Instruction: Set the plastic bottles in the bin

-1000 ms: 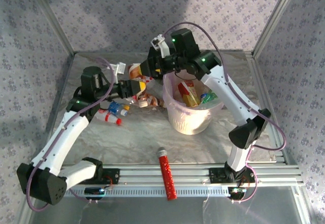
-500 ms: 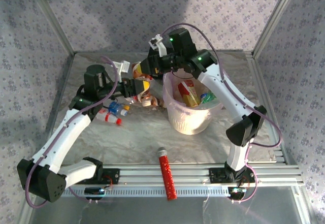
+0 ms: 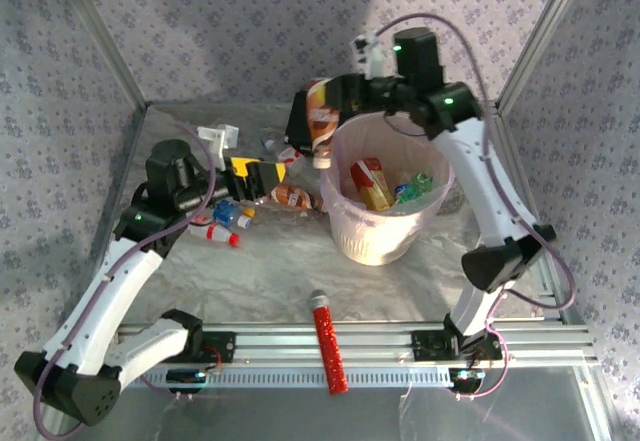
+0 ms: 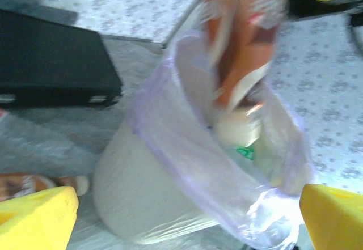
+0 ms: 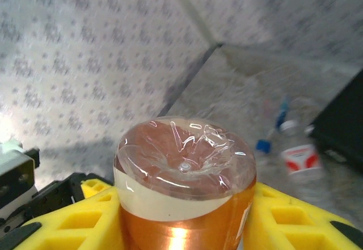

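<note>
My right gripper (image 3: 333, 104) is shut on an orange-labelled plastic bottle (image 3: 320, 126), which hangs tilted over the left rim of the bin (image 3: 345, 231). In the right wrist view the bottle's clear base (image 5: 184, 165) stands between the yellow pads (image 5: 283, 216). The pale bin holds a red-and-yellow pack and a small green-labelled item. My left gripper (image 3: 266, 175) is open just left of the bin with nothing in it; its yellow fingertips (image 4: 34, 216) frame the bin wall (image 4: 142, 193). More bottles lie on the table: an orange-labelled one (image 3: 295, 197), blue-capped ones (image 3: 228, 211) and a red-capped white one (image 3: 218, 233).
A red glitter tube (image 3: 328, 346) lies across the front rail. A flat black box (image 4: 51, 63) sits behind the bin on the table. Patterned walls close in the back and both sides.
The right gripper shut on the orange-labelled bottle and carried it up and right to the bin's rim. The left gripper opened and let go of it.
</note>
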You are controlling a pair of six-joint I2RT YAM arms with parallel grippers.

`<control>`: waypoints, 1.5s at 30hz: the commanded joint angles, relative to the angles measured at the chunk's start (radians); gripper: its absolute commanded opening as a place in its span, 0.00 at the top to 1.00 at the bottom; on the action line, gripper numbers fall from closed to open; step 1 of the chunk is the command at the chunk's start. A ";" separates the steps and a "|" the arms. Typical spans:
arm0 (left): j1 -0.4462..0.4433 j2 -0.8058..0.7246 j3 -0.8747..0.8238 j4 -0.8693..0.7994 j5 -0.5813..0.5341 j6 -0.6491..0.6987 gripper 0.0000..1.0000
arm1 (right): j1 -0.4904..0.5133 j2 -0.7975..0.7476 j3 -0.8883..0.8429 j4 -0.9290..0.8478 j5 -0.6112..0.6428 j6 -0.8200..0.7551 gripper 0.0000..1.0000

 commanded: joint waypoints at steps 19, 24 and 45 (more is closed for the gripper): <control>0.277 0.035 -0.260 -0.354 -0.532 -0.541 0.03 | -0.061 -0.281 -0.364 -0.294 0.422 -0.205 0.68; 0.278 0.042 -0.308 -0.350 -0.568 -0.596 0.04 | -0.008 -0.260 -0.479 -0.253 0.462 -0.191 0.70; 0.273 0.209 -0.429 -0.195 -0.644 -0.746 0.21 | 0.014 -0.359 -0.657 -0.131 0.443 -0.101 0.24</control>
